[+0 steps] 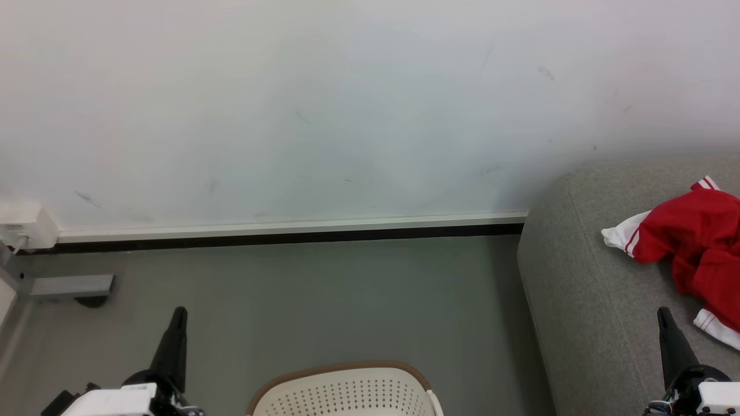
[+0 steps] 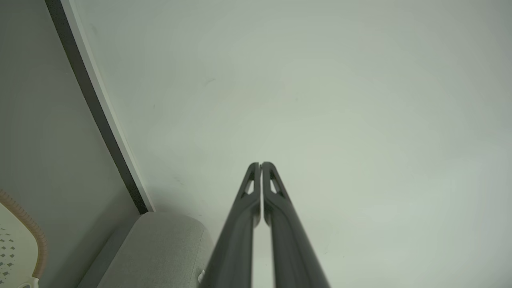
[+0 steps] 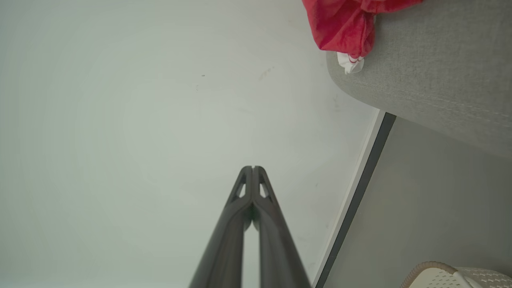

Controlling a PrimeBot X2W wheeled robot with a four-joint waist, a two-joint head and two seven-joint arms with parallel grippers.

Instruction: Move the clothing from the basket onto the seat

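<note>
Your left hand (image 1: pixel 178 323) stands at the lower left of the head view. Its two dark fingers are pressed together into one spike that points away from you towards the wall (image 1: pixel 347 115), and it has hold of nothing. Your right hand (image 1: pixel 665 323) matches it at the lower right, also closed tip to tip and empty, and you see it against the grey cushion of the seat (image 1: pixel 578 277). Both wrist views confirm this: each pair of fingers meets at the tips, leaving only a thin slit lower down, and each is aimed at bare wall.

The basket (image 1: pixel 347 368) sits on the floor (image 1: pixel 318 300) at the near centre, between your two hands and just left of the seat. You get only its far end, where the brown rim curves over the perforated cream side, so you cannot tell its long axis.

The seat fills the right side. Its left face runs from near to far and ends in a rounded corner close to the skirting board (image 1: pixel 289 225).

The red garment (image 1: pixel 699 231) lies crumpled on the seat cushion, well apart from the basket. Its length runs from far left to near right. One white, red-striped cuff points left towards the seat's corner, and another white edge lies just beside your right hand.

A white box (image 1: pixel 23 228) is fixed low on the wall at the far left
</note>
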